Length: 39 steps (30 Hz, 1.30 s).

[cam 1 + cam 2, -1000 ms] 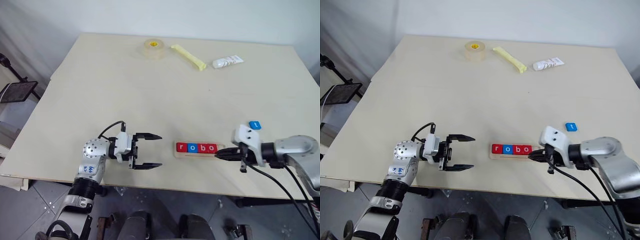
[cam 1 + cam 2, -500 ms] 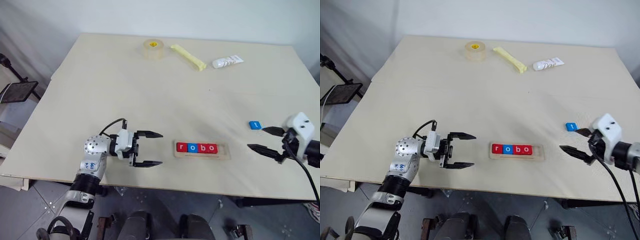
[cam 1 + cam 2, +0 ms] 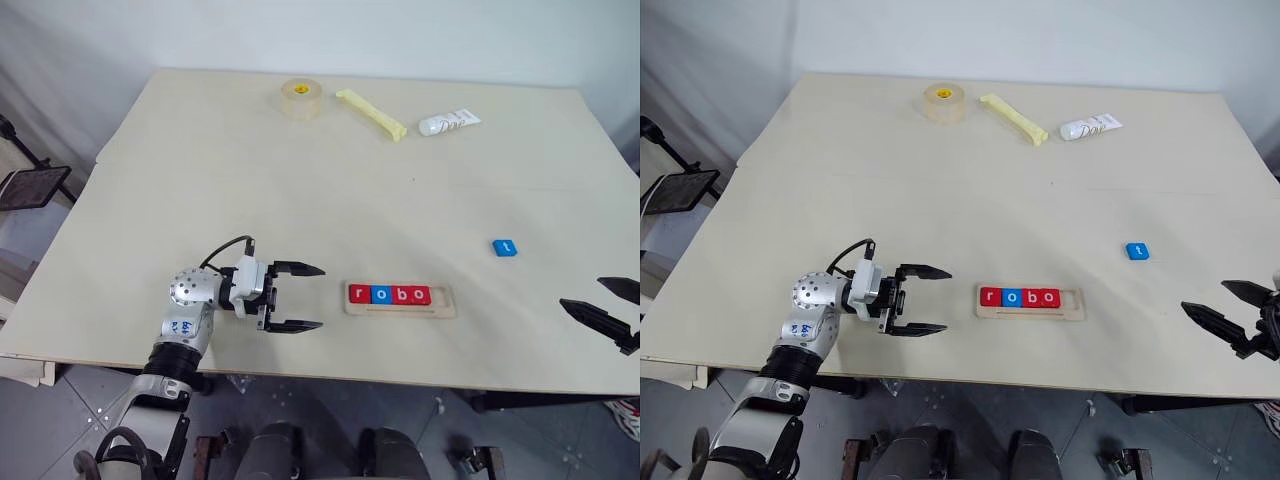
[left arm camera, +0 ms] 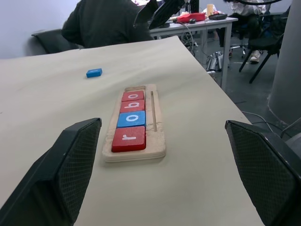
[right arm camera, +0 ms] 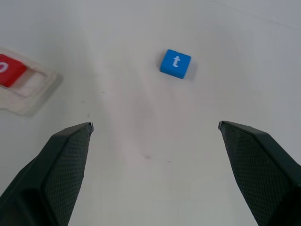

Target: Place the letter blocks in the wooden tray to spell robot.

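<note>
Tray: the tray (image 3: 400, 300) lies near the table's (image 3: 250, 180) front edge, between the two end effectors, in the head views.
Tiles in tray: four tiles sit side by side in the tray, filling it from its left end: red r (image 3: 360, 294), blue o (image 3: 380, 295), red b (image 3: 400, 295), red o (image 3: 420, 295); the slot at the right end is bare wood.
Tile t: the blue t (image 3: 506, 248) lies flat on the table, apart from the tray, behind and to the right of it.
Left end effector: the left end effector (image 3: 305, 297) hovers just left of the tray, pointing level toward it, fingers spread wide and holding nothing.
Right end effector: the right end effector (image 3: 1225, 305) is at the table's right front edge, right of the tray and nearer than the t, fingers wide apart and empty.
Far edge: a tape roll (image 3: 300, 98), a yellow stick (image 3: 372, 114) and a white tube (image 3: 450, 122) lie in a row along the back.
Left wrist view: the tray runs away between the two spread fingers (image 4: 66, 169), r nearest, then o, b, o; the blue t sits beyond on the table; a seated person (image 4: 108, 21) in dark clothes is behind the table.
Right wrist view: the t lies between and beyond the open fingers (image 5: 61, 165); the tray's bare end with the last red o shows at one side.
</note>
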Each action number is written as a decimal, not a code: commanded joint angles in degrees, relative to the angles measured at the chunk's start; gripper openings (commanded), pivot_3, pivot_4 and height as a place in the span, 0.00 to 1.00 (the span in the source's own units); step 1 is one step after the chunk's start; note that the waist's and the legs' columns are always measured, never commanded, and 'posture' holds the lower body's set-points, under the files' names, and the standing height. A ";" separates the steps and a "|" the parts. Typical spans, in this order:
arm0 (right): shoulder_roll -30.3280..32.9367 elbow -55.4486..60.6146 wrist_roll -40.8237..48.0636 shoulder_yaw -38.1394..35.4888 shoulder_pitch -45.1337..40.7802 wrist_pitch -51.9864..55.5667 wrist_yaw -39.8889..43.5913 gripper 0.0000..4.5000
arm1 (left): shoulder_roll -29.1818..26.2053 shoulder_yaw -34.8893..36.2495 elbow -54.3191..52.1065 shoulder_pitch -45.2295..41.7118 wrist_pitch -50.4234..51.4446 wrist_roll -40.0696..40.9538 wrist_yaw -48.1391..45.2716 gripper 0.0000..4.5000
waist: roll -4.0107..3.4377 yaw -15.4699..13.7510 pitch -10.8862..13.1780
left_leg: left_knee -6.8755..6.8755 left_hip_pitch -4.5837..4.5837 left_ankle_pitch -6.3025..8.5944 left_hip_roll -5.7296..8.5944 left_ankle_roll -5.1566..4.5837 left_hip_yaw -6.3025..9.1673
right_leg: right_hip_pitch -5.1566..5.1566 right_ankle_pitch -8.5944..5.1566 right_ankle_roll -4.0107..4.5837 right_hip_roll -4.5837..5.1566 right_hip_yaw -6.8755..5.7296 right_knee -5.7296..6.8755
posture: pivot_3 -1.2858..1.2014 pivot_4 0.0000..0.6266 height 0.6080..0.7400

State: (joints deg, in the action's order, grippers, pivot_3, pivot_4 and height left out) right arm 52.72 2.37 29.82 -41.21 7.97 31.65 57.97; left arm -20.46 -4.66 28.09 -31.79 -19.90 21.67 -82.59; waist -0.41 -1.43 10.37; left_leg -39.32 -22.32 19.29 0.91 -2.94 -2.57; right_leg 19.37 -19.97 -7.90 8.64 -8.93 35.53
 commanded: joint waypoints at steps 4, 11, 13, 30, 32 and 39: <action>-2.16 -2.03 0.27 6.68 -8.30 1.51 -5.53 1.00 | 0.03 0.35 -0.65 -0.20 -0.85 -0.10 -0.17 1.00 | 0.00 0.07 0.00 | 0.00 0.01 0.00 -0.02 0.00 -0.01 | 0.00 0.00 0.00 -0.01 0.00 0.01 | 0.52 0.24 1.00; -5.84 -13.22 -3.66 14.75 -20.45 -2.89 -10.72 1.00 | -0.54 0.44 -3.56 1.71 -0.22 0.03 0.71 1.00 | -0.01 -0.03 0.00 | 0.00 -0.01 -0.02 0.04 -0.01 -0.01 | 0.03 0.00 0.00 0.02 0.00 0.03 | 0.52 0.24 1.00; -7.34 -19.35 -5.87 17.39 -25.98 -5.42 -12.48 1.00 | -1.12 0.75 -4.95 2.70 0.10 0.18 1.29 1.00 | -0.01 0.09 0.00 | 0.00 -0.01 -0.03 0.04 -0.02 0.04 | 0.04 0.00 0.00 0.02 -0.01 0.05 | 0.52 0.24 1.00; -11.93 -45.00 -14.88 25.12 -40.60 -17.62 -17.74 1.00 | -3.14 1.17 -11.45 7.13 2.14 0.50 4.97 1.00 | -0.03 0.31 -0.01 | 0.06 -0.02 -0.05 0.02 0.01 0.05 | 0.08 0.00 0.00 0.01 -0.03 0.09 | 0.52 0.24 1.00; -12.08 -45.24 -15.23 24.74 -40.06 -17.65 -19.32 1.00 | -3.13 1.07 -11.32 7.01 2.11 0.46 5.18 1.00 | -0.03 0.29 -0.01 | 0.06 -0.02 -0.05 0.01 0.01 0.05 | 0.08 0.00 0.00 0.01 -0.03 0.09 | 0.52 0.24 1.00; -13.19 -41.34 -13.82 23.45 -37.48 -16.52 -21.67 1.00 | -2.80 0.72 -10.22 6.23 1.78 0.39 5.14 1.00 | -0.03 0.21 -0.01 | 0.06 -0.02 -0.05 0.01 0.01 0.06 | 0.06 0.00 0.00 0.01 -0.03 0.09 | 0.52 0.24 1.00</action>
State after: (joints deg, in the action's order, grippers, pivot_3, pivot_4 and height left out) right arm 39.76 -39.90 15.79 -16.79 -30.89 14.06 37.19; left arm -23.31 -4.35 18.67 -25.04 -17.58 21.67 -77.45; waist -0.44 -1.22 10.35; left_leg -39.25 -22.34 19.25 0.93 -2.93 -2.50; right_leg 19.43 -19.97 -7.90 8.65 -8.96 35.62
